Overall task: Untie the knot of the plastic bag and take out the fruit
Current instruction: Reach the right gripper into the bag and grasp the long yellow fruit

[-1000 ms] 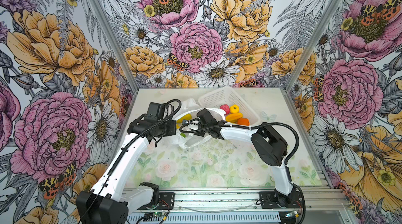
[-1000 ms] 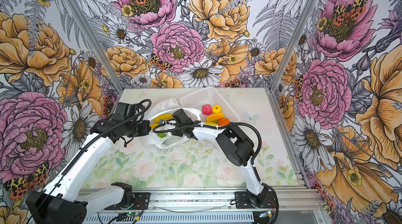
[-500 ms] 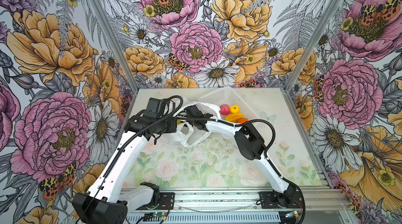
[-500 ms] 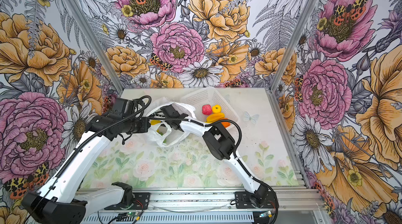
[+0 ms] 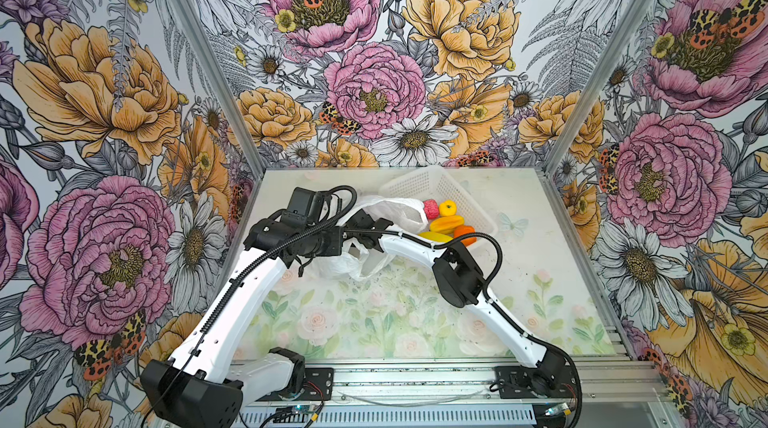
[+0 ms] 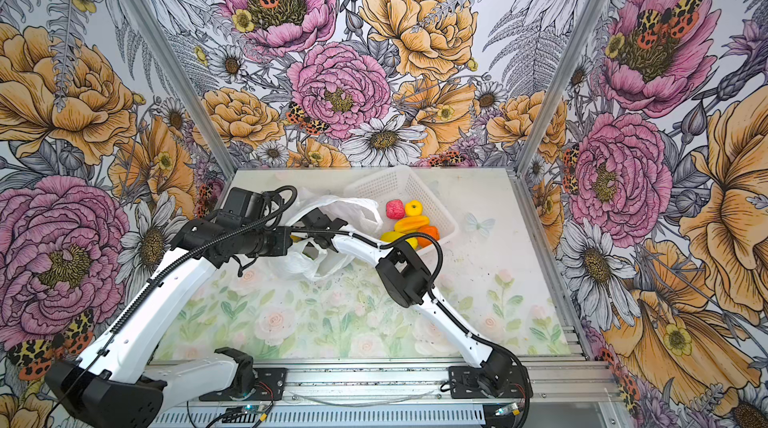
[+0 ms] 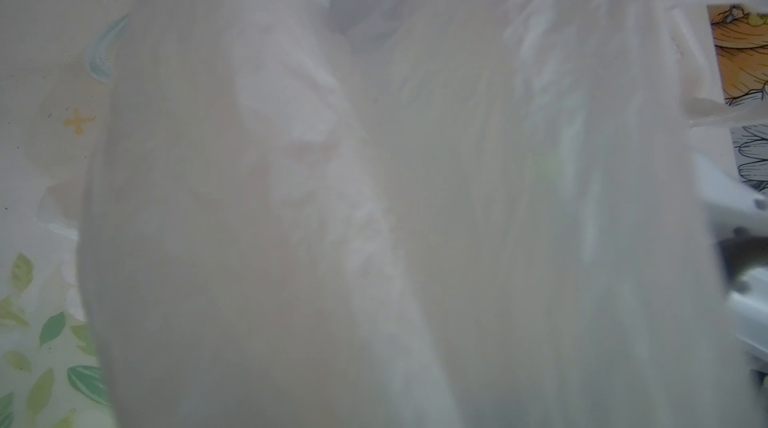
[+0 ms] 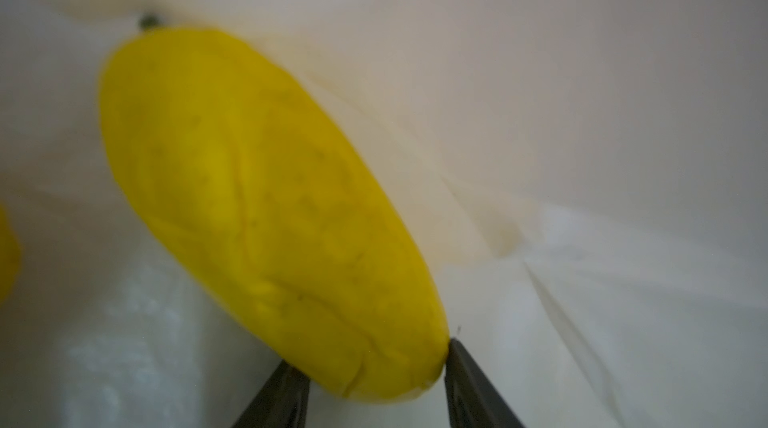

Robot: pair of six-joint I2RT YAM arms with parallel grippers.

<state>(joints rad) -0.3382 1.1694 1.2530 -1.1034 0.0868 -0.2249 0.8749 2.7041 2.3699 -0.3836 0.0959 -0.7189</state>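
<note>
The plastic bag [image 5: 397, 211] [image 6: 353, 209] lies crumpled and open beside the basket, and no knot shows on it. My left gripper [image 5: 345, 240] sits at the bag's near edge, its fingers hidden in the plastic. The bag [image 7: 374, 197] fills the left wrist view. My right gripper [image 8: 370, 355] is inside the bag, its two fingers on either side of one end of a yellow fruit [image 8: 257, 197]. In both top views the right wrist [image 5: 365, 223] disappears into the bag's mouth. A sliver of yellow fruit [image 6: 296, 238] shows there.
A white lattice basket [image 5: 419, 185] [image 6: 384, 186] stands tilted at the back, just right of the bag. It holds a pink fruit [image 5: 431, 209], a yellow one [image 5: 447, 208], a yellow-orange one [image 5: 446, 223] and an orange one [image 5: 464, 233]. The right arm's elbow [image 5: 459, 276] hangs over the mat.
The right gripper has moved left, deeper into the bag, and its fingers have opened wider around the yellow fruit. The left arm has shifted slightly with the bag's edge.
</note>
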